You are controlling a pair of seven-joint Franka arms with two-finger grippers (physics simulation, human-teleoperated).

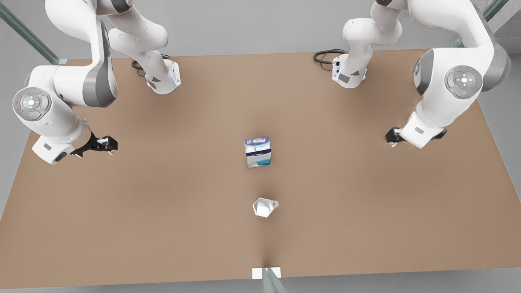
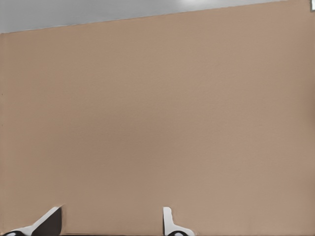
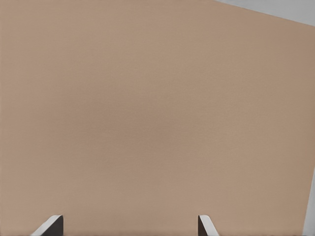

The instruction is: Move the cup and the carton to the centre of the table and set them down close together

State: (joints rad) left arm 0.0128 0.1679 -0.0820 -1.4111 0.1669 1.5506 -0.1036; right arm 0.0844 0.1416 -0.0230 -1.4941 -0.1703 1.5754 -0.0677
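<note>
Seen from the front, the tan table point(image 1: 163, 203) is lying flat, and I am reading it as a clock face with the white marker point(image 1: 257, 273) at 6 o'clock.

The carton point(image 1: 258, 151) is standing upright at about the middle of the dial. The cup point(image 1: 264, 207) is sitting toward 6 o'clock from the carton, with a plain strip of bare table between them. They are not touching. Its little handle is pointing toward roughly 2 o'clock.

My two arms are hanging out at the sides, both well apart from the two things. The nine o'clock gripper point(image 1: 105, 144) is out near that edge and the three o'clock gripper point(image 1: 392, 136) is near the opposite one. I cannot tell from the wrist cameras which of these is my left.

My left gripper point(image 2: 112, 219) is looking down on bare tabletop, with its fingers spread wide and nothing between them. My right gripper point(image 3: 129, 223) is doing the same, spread wide and carrying nothing.

I am judging that I am at the reaching step, with nothing grasped yet. The carton seems to be placed well enough already. The next move calls for bringing one gripper in over the cup, lowering its fingers around the body clear of the handle, then carrying it toward 12 o'clock to set it just beside the carton.
</note>
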